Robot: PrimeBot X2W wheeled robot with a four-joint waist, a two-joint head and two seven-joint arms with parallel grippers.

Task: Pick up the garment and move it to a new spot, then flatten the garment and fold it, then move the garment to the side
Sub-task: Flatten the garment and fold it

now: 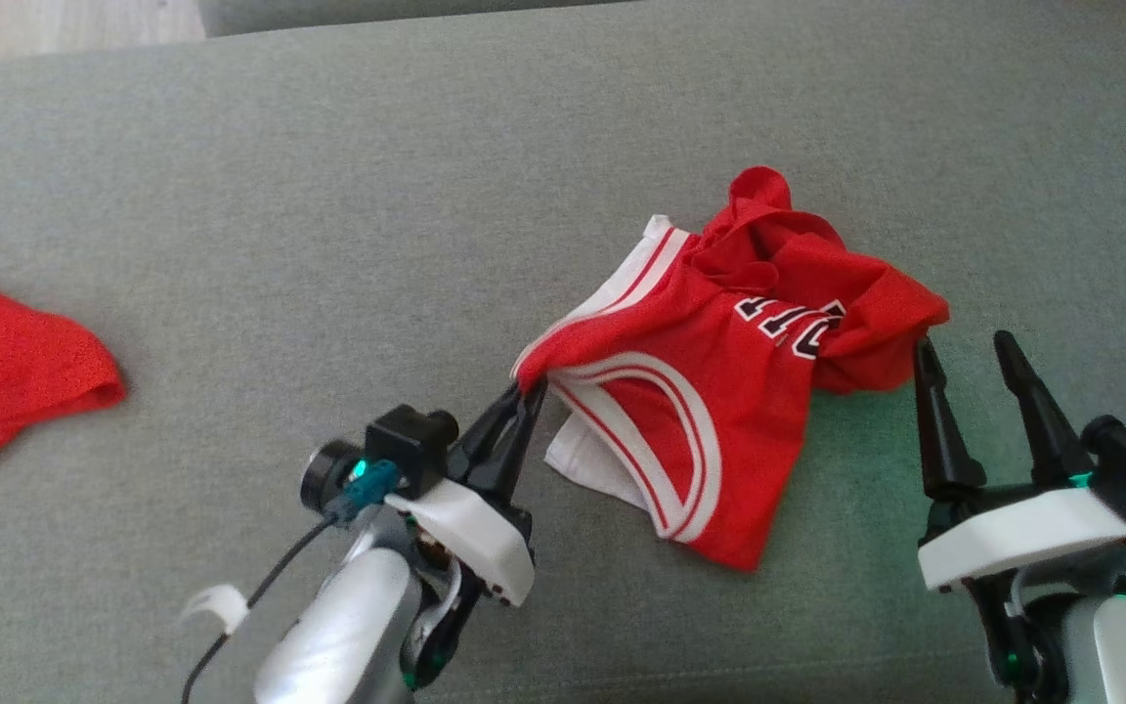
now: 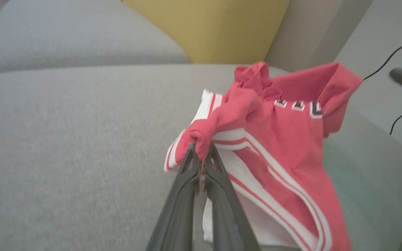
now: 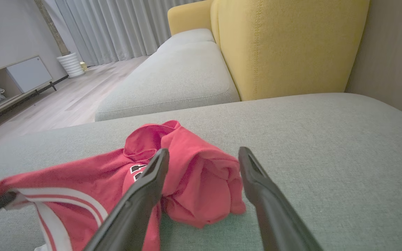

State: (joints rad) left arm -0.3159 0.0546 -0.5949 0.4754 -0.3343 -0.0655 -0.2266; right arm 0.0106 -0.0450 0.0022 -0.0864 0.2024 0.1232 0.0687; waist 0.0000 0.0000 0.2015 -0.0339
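Two long-fingered pincers work over a grey sofa cushion [image 1: 231, 196], and the garment [image 1: 719, 391], a red sleeveless jersey with white-and-red trim and dark lettering, lies crumpled a little right of the centre of the head view. Its long axis runs on a slant across that frame, from a pinched corner near the middle up to a bunched, rolled end at the right. A flatter flap with a curved, striped armhole hangs down toward the lower centre, and a white layer peeks out beneath it. The left gripper [image 1: 527, 389] rises from the lower left of the frame with its fingers pressed together on that pinched corner. In the left wrist view the red cloth wraps the two tips and is drawn into a taut ridge. The right gripper [image 1: 964, 342] stands at the lower right with its fingers spread wide and nothing between them, its tips just beside the bunched end; whether the nearer finger touches the cloth cannot be told. A second red cloth [image 1: 6, 381] lies at the left edge, well apart. A yellow backrest [image 3: 284, 45] stands behind the cushion in the right wrist view.
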